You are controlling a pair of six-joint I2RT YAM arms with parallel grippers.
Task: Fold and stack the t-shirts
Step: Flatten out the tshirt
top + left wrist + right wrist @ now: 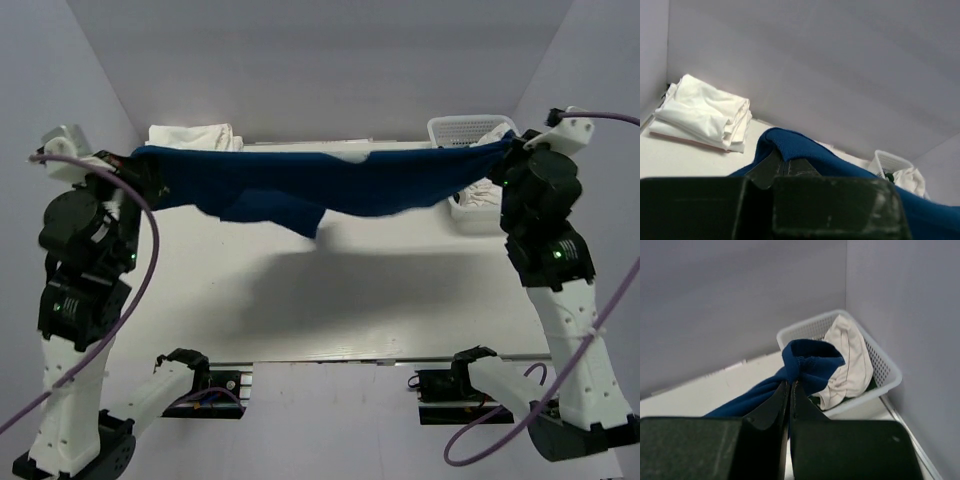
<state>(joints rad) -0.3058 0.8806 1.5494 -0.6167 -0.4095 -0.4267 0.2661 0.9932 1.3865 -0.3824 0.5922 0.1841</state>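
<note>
Both claws are clamped on the navy tee (290,185). The left gripper (785,162) has its fingers together on one bunched edge, and the right gripper (790,387) has its fingers together on the opposite edge, with cloth bulging just past the tips.

The tee is off the table (400,300) and strung between the two arms across about half the width of the enclosure. Its top edge is fairly taut. The lower edge sags, and a loose flap hangs left of centre. Its shadow falls on the tabletop directly below.

From these angles we can't make out any print or writing on the cloth.

Edges and room:
- The left gripper sits well in from the left wall and the right gripper well in from the right wall, so we see some sideways margin at either end.
- The folded white tees (705,112) are stacked in the far left corner against the back wall, beyond the left end of the navy tee.
- The white basket (805,326) sits in the far right corner, touching or nearly touching the side wall. A crumpled white tee (847,360) lies inside it. The right gripper hangs well above and in front of its rim.
- Open tabletop runs under the hanging tee and toward the arm bases.
- Purple cables (150,255) loop beside both arms on the near side.
</note>
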